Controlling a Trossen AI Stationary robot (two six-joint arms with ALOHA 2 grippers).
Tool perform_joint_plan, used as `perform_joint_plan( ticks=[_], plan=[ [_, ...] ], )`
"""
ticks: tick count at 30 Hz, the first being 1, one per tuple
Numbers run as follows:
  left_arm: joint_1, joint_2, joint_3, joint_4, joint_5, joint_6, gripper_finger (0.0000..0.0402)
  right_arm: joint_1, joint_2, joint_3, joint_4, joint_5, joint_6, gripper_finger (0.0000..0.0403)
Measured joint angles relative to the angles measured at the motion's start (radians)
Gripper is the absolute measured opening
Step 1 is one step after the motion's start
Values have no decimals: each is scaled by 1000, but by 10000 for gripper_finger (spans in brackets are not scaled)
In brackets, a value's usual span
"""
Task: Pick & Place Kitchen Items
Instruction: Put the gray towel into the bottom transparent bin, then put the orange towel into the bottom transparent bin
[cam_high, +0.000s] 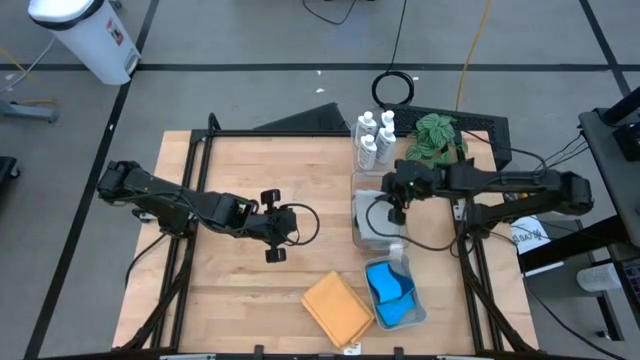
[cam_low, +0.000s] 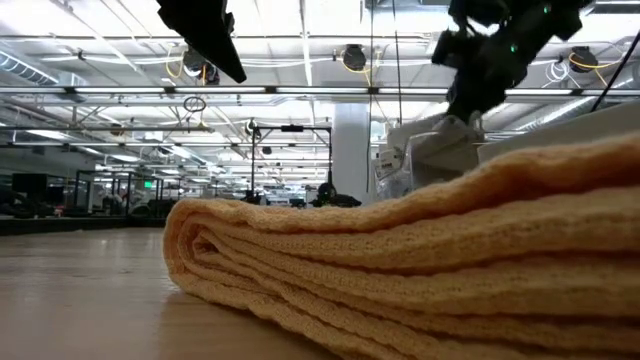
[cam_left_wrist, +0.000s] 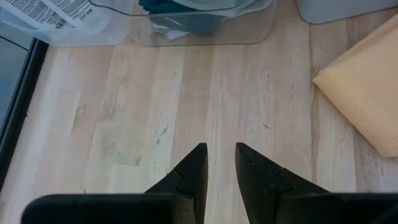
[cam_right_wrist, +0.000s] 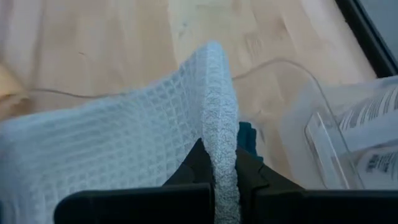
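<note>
grey cloth pinched by the right gripper over the clear bin

grey cloth (cam_right_wrist: 124, 143) is hanging from the right gripper (cam_right_wrist: 222, 163), whose jaws are clamped on its folded edge; the waffle weave is draping away to one side of the fingers in the right wrist view, so its long run is lying across the jaws, not along them. in the high view this gripper (cam_high: 397, 207) is hovering above the clear bin (cam_high: 357, 215), which is sitting just right of the table's middle, with something dark teal showing inside it just past the fingertips. toward the table's far edge, white bottles (cam_high: 374, 138) are standing beside the bin; toward the near edge, a tray (cam_high: 418, 310) is holding blue sponges (cam_high: 390, 292).

orange cloth (cam_high: 337, 308) is lying folded at the table's near edge, just beside the tray, apart from both grippers. the left gripper (cam_high: 276, 224) is waiting over the table's middle, empty, its jaws standing slightly apart above bare wood, and it is pointing toward the bin with the orange cloth off to one side.

judging by these positions, the right arm is owning the grey cloth, while the left arm is nearer the orange one.
</note>
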Motion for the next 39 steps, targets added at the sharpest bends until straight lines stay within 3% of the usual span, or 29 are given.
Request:
perform_joint_plan(
  ticks=[9,13,18,23,29,35,39],
  plan=[
    [0,0,0,21,0,-12,85,-83,0,-176,151,1,-16,14],
    [0,0,0,69,1,-21,85,-91,0,-197,159,7,-71,64],
    [0,4,0,119,8,-72,85,-74,-23,-197,207,102,-130,159],
    [8,78,-1,208,267,-179,97,4,-98,-197,263,236,-248,262],
    [-3,253,-1,362,480,-325,176,126,-167,-196,352,363,-255,358],
    [29,367,-2,382,598,-425,270,209,-195,-196,369,371,-210,376],
    [24,414,-1,468,685,-453,306,243,-191,-196,369,372,-211,369]
  ],
)
